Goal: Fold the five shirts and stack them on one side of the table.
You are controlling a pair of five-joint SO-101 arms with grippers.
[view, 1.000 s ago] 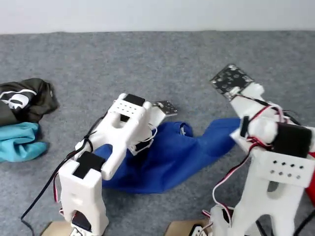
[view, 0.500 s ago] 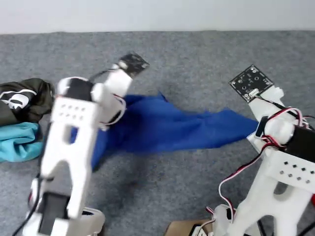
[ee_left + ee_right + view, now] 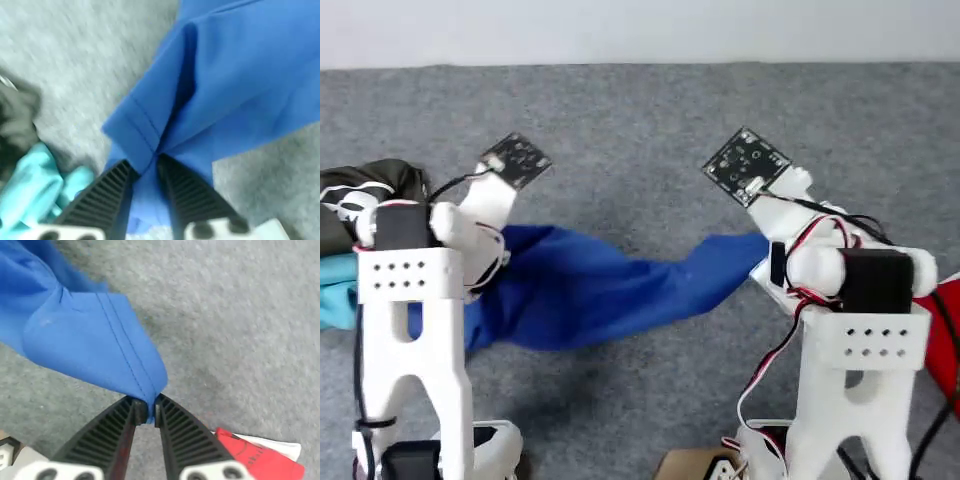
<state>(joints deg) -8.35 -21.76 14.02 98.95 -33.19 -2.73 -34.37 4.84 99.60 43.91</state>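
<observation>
Blue shirt [image 3: 590, 290] stretched across mid-table between the two arms. The left gripper [image 3: 145, 166] is clamped on one hemmed edge, and the right gripper [image 3: 146, 405] is clamped on the opposite hemmed corner. Open grey felt table [image 3: 650, 130] runs from the shirt to the far edge. A dark shirt [image 3: 355, 195] and a teal shirt [image 3: 332, 295] lie bunched at the left edge, and a red shirt [image 3: 945, 335] at the right edge. A white wall [image 3: 640, 30] stands behind.

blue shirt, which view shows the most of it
The high view: the blue shirt stretches between both arms. Each wrist view gives a close hemmed corner, clamped in the left pincer and the right pincer.
</observation>
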